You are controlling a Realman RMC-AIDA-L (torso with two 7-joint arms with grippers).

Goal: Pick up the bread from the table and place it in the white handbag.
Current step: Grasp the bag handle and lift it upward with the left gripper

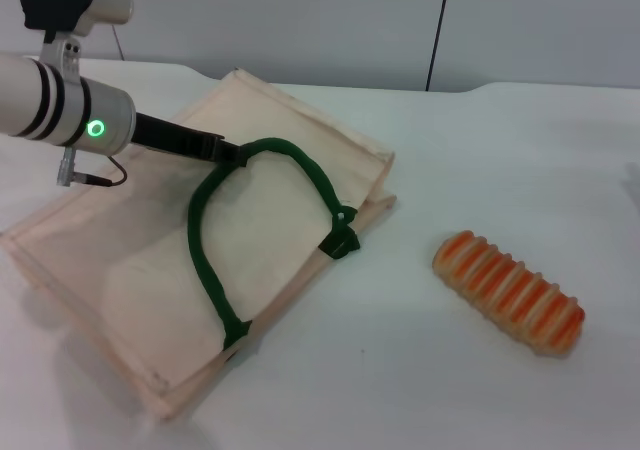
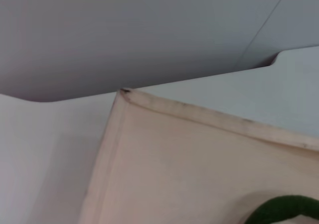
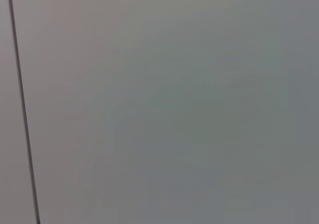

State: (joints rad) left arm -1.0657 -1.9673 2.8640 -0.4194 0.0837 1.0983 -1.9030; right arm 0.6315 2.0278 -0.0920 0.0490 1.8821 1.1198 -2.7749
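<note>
The bread (image 1: pixel 508 292), a tan loaf with orange-red stripes, lies on the white table (image 1: pixel 400 390) at the right, well apart from the bag. The white handbag (image 1: pixel 130 260) lies flat at the left, its mouth towards the bread. My left gripper (image 1: pixel 228 154) reaches in from the upper left and is closing on the top of the green rope handle (image 1: pixel 205 250), which arches up off the cloth. The left wrist view shows the handbag's far corner (image 2: pixel 189 164) and a bit of the green handle (image 2: pixel 284 209). My right gripper is out of view.
A grey wall with a dark vertical seam (image 1: pixel 437 30) stands behind the table's far edge. The right wrist view shows only that wall. Bare tabletop lies between the bag's mouth and the bread.
</note>
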